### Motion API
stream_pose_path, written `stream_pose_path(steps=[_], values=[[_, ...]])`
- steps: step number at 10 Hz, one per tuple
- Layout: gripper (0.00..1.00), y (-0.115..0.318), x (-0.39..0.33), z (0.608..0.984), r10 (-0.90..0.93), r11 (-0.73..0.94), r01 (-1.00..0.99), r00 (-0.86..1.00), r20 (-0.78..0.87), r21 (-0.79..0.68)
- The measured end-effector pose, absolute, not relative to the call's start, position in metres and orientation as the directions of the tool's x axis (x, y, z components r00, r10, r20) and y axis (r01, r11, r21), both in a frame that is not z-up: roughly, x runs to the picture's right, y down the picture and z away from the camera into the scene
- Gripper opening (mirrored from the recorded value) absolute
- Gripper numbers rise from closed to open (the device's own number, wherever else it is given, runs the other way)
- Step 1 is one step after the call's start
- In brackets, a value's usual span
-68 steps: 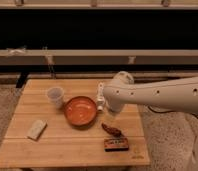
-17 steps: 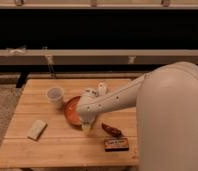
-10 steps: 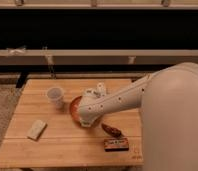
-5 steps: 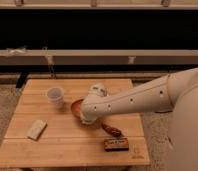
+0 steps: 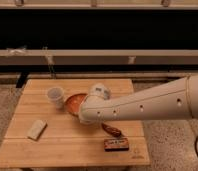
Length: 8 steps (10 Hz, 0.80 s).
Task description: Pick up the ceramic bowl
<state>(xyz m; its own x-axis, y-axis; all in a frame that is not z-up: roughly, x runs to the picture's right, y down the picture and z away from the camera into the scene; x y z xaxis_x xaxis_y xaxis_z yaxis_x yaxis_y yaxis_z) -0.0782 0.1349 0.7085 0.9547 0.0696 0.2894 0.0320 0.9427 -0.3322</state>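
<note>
The gripper (image 5: 82, 116) sits low over the near-right part of the ceramic bowl (image 5: 74, 102), at the end of a white arm (image 5: 157, 102) that reaches in from the right across the wooden bench (image 5: 67, 142). The wrist housing hides the fingers, which are shut, so whether they already touch the rim cannot be told. The bowl appears tilted, possibly raised on the gripper side, but this is uncertain. To the left of the fingers, just beside the bowl, stands a translucent white cup (image 5: 55, 96); to their right and nearer the camera lies a brown oblong item (image 5: 112, 130), with a dark packaged bar (image 5: 116, 144) in front of it; a pale block (image 5: 36, 129) lies well to the left. Judged procedure: confirm that one finger is inside and one outside the rim, keep the fingers closed, then lift straight up and slowly. Keep the bowl level, since glazed ceramic is likely to slip, and avoid sweeping left toward the cup.
</note>
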Motion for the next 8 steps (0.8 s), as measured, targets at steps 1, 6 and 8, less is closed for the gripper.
stream_pose_path(steps=[1,6,8], values=[[0.00,0.132,-0.081,0.703,0.058,0.947,0.044,0.951,0.303,-0.320],[0.00,0.124,-0.089,0.689,0.020,0.954,0.087,0.937,0.349,-0.288],[0.00,0.126,-0.094,0.688,0.011,0.943,0.110,0.933,0.359,-0.315]])
